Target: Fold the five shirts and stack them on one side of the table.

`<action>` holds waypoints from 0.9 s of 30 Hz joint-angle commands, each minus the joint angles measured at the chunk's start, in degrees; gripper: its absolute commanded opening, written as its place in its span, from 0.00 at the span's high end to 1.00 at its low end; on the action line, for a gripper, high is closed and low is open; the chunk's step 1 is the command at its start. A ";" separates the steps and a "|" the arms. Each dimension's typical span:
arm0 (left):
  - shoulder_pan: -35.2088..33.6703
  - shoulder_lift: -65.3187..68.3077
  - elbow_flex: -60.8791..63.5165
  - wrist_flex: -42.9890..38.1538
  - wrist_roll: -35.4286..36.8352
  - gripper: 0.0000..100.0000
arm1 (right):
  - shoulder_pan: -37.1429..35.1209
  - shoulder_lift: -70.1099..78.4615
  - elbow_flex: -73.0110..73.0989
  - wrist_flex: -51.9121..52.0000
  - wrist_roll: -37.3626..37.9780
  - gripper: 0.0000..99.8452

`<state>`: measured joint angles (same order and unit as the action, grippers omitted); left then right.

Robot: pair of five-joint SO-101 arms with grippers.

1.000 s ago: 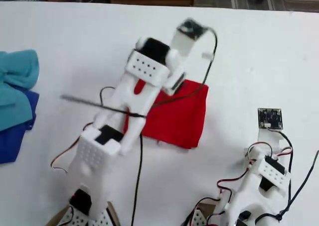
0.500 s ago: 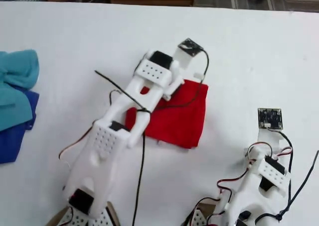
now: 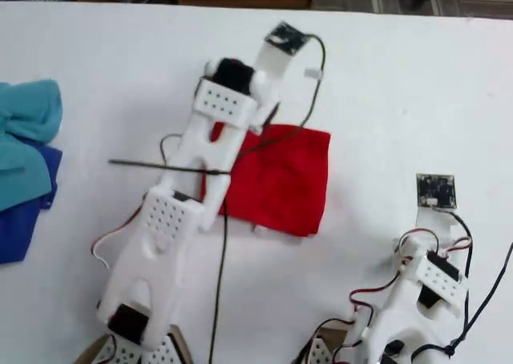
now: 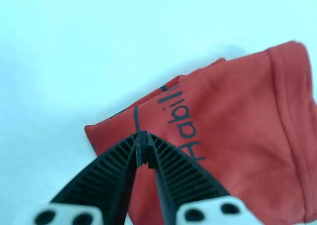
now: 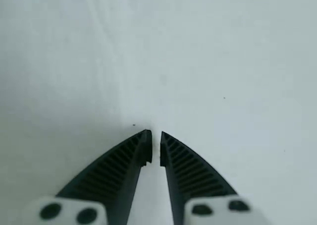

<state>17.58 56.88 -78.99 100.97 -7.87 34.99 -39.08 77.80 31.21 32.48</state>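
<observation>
Light: bright and even across the white table [image 3: 401, 75]; where it comes from cannot be told.
Shadows: soft-edged, with a thin dark line under the near edge of the red shirt [image 3: 284, 179].
Glare: in the left wrist view, the table beyond the red shirt is washed nearly featureless.
Right wrist view: the table looks dimmer, lit unevenly.

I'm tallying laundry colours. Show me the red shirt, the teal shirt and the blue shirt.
red shirt [image 3: 284, 179], high view, middle of the cloth.
teal shirt [image 3: 28, 131], high view, its bunched middle.
blue shirt [image 3: 18, 224], high view, part below the teal one.
</observation>
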 commanded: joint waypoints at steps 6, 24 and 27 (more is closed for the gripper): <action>-9.14 -11.52 6.55 1.67 0.26 0.97 | -20.18 0.57 -31.38 29.67 -12.75 0.84; -29.45 -57.85 81.19 -16.18 -3.34 0.97 | -38.90 52.62 -79.47 39.96 -19.16 0.84; -32.18 -61.27 89.45 -19.78 -4.84 0.97 | -39.52 60.35 -88.88 44.18 -19.16 0.84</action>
<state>-11.87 1.14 3.47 84.97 -11.30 -3.87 15.78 -1.23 71.74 13.67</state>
